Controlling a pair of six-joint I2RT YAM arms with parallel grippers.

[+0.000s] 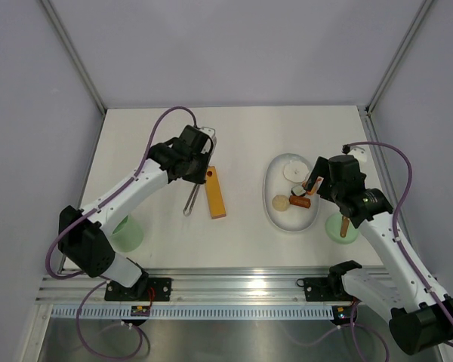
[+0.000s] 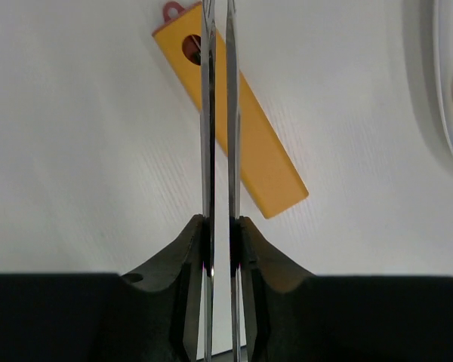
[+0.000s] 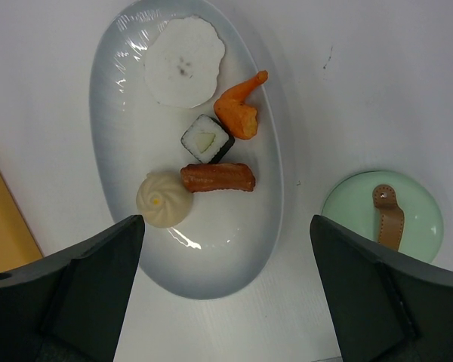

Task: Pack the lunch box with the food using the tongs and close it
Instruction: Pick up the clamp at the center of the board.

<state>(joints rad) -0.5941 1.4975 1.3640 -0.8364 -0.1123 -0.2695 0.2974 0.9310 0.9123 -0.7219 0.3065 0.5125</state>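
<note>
The step in hand is taking up the tool. The left gripper is clamped on the tongs, its fingers squeezing the 2 thin metal arms almost together where they cross the holed end of the orange block. Whether the tips are clear of the table I cannot tell. The right gripper hangs over the white oval plate with its jaws spread wide and nothing between them. The food, 5 pieces, lies on that plate, and the lid rests just beside it. The lunch box stands lidless by the left arm's base, well apart from the plate. Next, I judge, the squeeze must ease enough for the tongs to spring open, and they must then cross to the plate to pinch 1 piece.
</note>
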